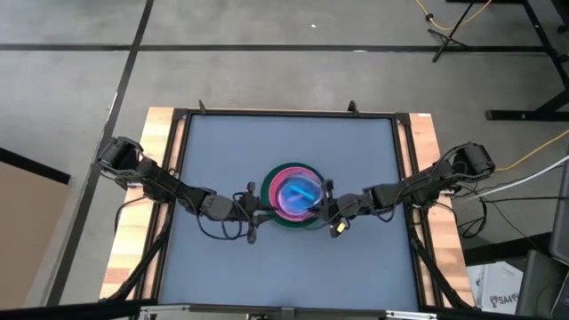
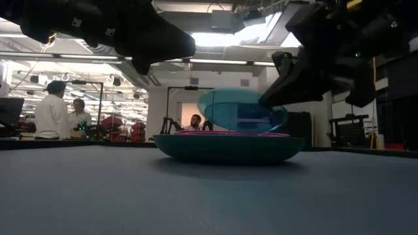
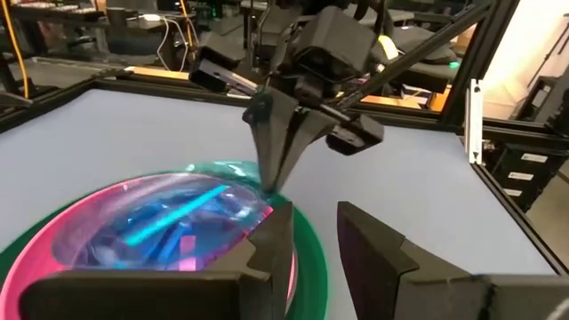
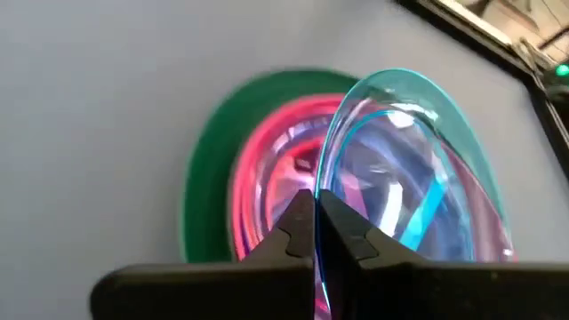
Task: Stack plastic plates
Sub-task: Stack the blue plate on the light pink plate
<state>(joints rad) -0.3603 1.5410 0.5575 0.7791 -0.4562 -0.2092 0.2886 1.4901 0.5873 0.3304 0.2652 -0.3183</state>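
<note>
A stack of plastic plates (image 1: 286,197) sits at the table's middle: a large dark green plate (image 4: 209,169) at the bottom, a hot pink one (image 4: 253,191) on it, and translucent pink and blue ones inside. My right gripper (image 4: 317,218) is at the stack's right side, shut on a translucent blue plate (image 2: 238,111) that stands tilted above the stack. My left gripper (image 3: 316,244) is open, just left of the stack and touching nothing. The dark grey plate is hidden. My right gripper pinches the translucent blue plate's rim (image 4: 331,173) on its right side between the two fingers, slanting down from the table's right. The plate is tilted steeply, held edge raised. Its lower part (image 2: 222,128) is at the stack's top; whether it rests there I cannot tell.
The blue-grey table top (image 1: 284,142) is ringed by a black frame (image 1: 400,160). Bare table lies on all sides of the stack. Beyond the far edge, the low view shows people (image 2: 52,108) in the room.
</note>
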